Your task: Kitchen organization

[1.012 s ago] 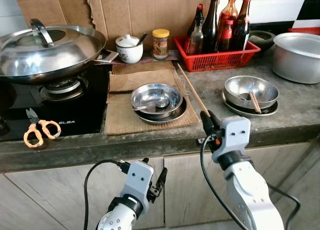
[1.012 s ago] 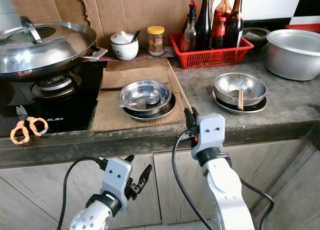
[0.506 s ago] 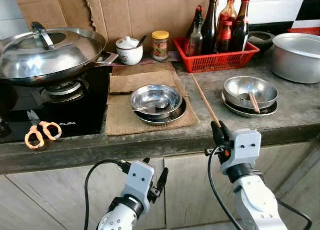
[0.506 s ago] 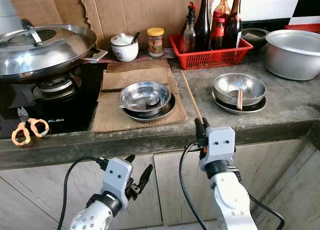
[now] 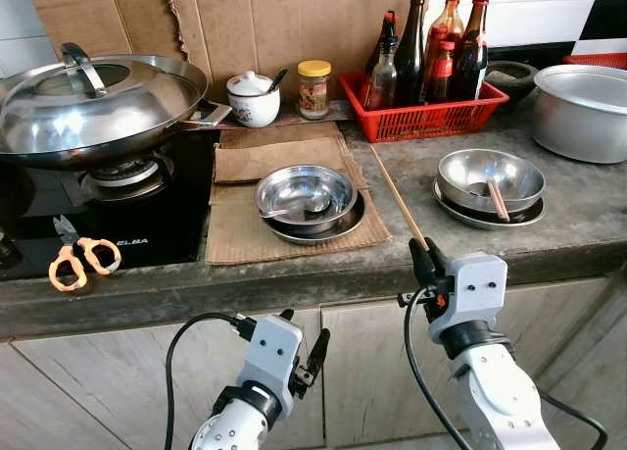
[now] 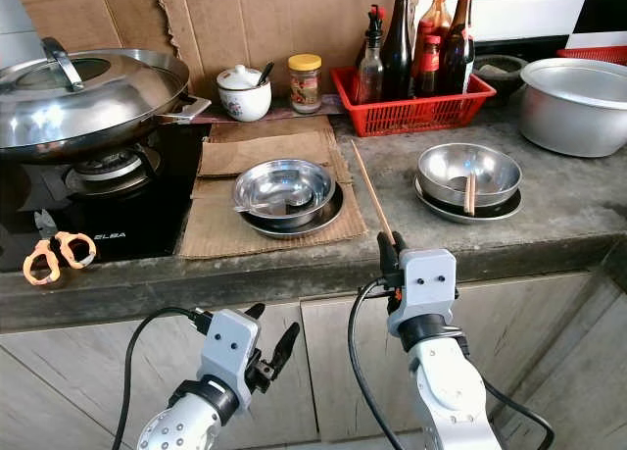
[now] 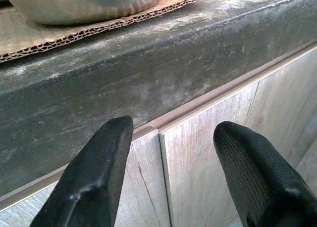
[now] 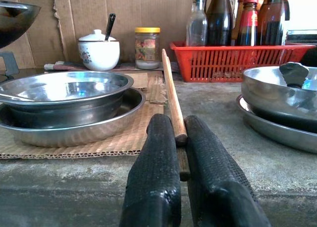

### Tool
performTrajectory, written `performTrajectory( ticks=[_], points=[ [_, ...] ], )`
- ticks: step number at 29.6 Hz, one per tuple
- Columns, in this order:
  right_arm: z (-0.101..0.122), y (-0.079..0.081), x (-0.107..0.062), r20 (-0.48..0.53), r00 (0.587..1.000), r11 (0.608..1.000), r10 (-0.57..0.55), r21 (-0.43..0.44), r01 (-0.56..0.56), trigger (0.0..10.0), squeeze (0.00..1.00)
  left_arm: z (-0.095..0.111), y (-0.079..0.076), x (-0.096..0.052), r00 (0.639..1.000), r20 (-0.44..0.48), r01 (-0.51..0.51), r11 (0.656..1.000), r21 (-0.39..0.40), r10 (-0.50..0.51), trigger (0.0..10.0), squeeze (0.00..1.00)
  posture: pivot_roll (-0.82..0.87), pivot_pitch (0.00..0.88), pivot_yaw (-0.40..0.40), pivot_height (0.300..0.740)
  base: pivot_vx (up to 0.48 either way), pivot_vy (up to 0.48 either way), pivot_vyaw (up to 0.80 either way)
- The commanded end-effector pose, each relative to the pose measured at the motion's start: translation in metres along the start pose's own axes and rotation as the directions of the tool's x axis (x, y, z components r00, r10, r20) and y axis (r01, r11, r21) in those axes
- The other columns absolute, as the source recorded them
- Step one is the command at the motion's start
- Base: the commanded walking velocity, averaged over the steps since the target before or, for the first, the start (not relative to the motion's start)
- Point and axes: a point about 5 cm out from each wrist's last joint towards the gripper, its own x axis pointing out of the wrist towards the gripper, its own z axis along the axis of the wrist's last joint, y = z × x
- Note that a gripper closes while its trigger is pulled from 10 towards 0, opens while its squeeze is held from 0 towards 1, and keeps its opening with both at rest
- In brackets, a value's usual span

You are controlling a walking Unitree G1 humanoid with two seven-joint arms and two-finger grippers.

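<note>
A long wooden chopstick (image 5: pixel 397 195) lies slanted over the stone counter (image 5: pixel 578 225), between two steel bowls. My right gripper (image 5: pixel 423 262) is shut on its near end at the counter's front edge; in the right wrist view the fingers (image 8: pixel 154 153) pinch the chopstick (image 8: pixel 171 88). One steel bowl (image 5: pixel 306 195) with a spoon sits on a plate on cardboard. The other steel bowl (image 5: pixel 490 178) on a plate holds a spoon. My left gripper (image 5: pixel 304 340) hangs open below the counter, facing the cabinet doors (image 7: pixel 208 153).
A lidded wok (image 5: pixel 93 102) sits on the stove at the left, with orange scissors (image 5: pixel 80 259) in front. At the back stand a white lidded pot (image 5: pixel 253 95), a jar (image 5: pixel 314 85) and a red basket of bottles (image 5: pixel 423 107). A metal pot (image 5: pixel 583 107) is at far right.
My right gripper has carried the chopstick to the right and nearer to the counter's front edge. The left arm has stayed where it was.
</note>
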Motion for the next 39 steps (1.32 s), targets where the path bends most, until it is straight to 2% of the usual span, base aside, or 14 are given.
performTrajectory(
  ticks=[1, 5, 25, 39],
  points=[
    [-0.001, 0.002, 0.000, -0.012, 1.000, 1.000, 0.004, 0.009, -0.004, 10.0, 0.00, -0.001, -0.001, -0.001, 1.000, -0.001, 0.005, 1.000, -0.004, -0.005, 10.0, 0.00, 0.05, 0.014, -0.006, 0.740, 0.000, 0.000, 0.00],
    [-0.001, 0.002, -0.001, -0.019, 1.000, 1.000, 0.001, 0.017, -0.001, 10.0, 0.00, 0.000, -0.001, -0.002, 1.000, 0.000, 0.007, 1.000, -0.003, -0.007, 10.0, 0.00, 0.05, 0.020, -0.008, 0.740, 0.000, 0.000, 0.00],
    [-0.005, 0.007, -0.002, -0.037, 0.999, 1.000, 0.014, 0.028, -0.013, 10.0, 0.00, 0.000, 0.000, -0.001, 1.000, -0.001, 0.005, 1.000, 0.002, -0.005, 10.0, 0.00, 0.06, 0.026, -0.005, 0.740, -0.291, 0.000, 0.00],
    [-0.015, 0.010, -0.011, -0.085, 0.996, 1.000, 0.020, -0.003, -0.020, 10.0, 0.00, 0.000, 0.000, -0.001, 1.000, -0.003, 0.010, 1.000, 0.001, -0.010, 10.0, 0.00, 0.05, 0.026, -0.004, 0.740, -0.292, 0.000, 0.00]
  ],
)
